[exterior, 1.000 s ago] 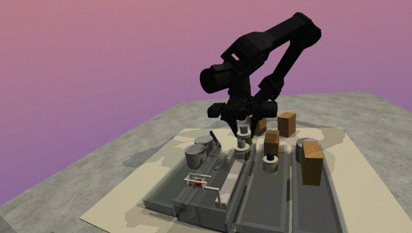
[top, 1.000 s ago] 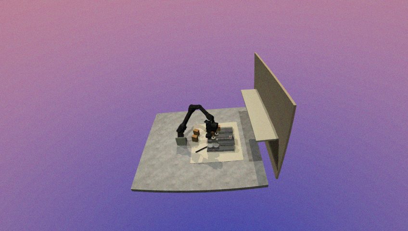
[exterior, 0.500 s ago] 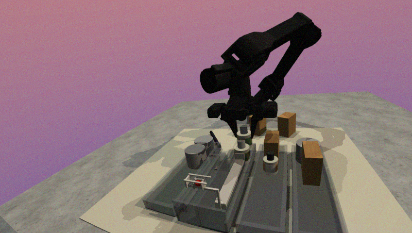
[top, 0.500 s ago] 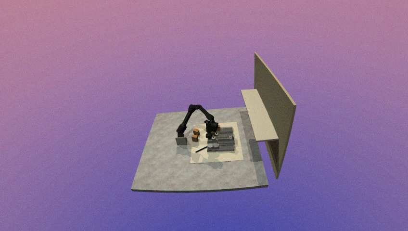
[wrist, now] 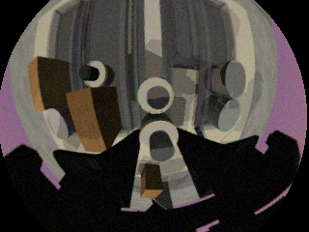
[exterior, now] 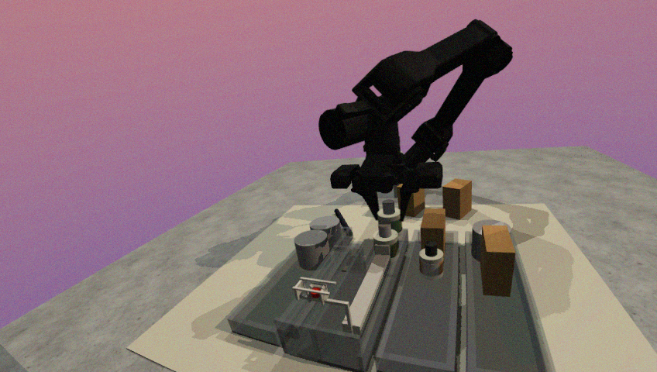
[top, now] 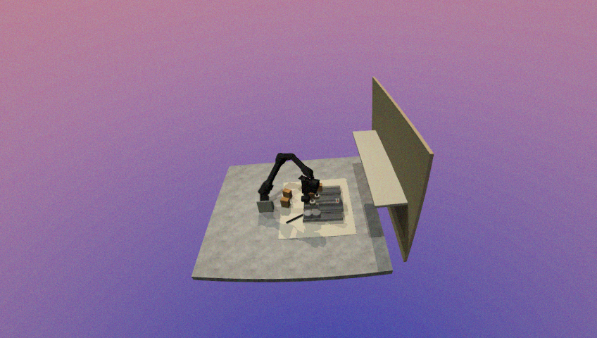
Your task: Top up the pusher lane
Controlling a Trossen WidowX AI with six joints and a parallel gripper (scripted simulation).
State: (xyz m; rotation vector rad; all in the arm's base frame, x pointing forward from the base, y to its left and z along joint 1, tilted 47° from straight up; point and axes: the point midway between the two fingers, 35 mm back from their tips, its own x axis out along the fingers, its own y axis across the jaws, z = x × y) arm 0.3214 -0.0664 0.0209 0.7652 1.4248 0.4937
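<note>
Fingers [exterior: 372, 202] clamped on grey-capped jar [exterior: 388, 212], apparently just before lane jar [exterior: 385, 239].

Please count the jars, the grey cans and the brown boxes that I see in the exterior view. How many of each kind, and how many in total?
Jars: 3, one of them held in the gripper
Grey cans: 3
Brown boxes: 4
Total: 10

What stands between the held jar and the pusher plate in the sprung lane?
The matching jar already in the lane; behind it the pusher plate. The gripper holds the new jar. Exterior view.
</note>
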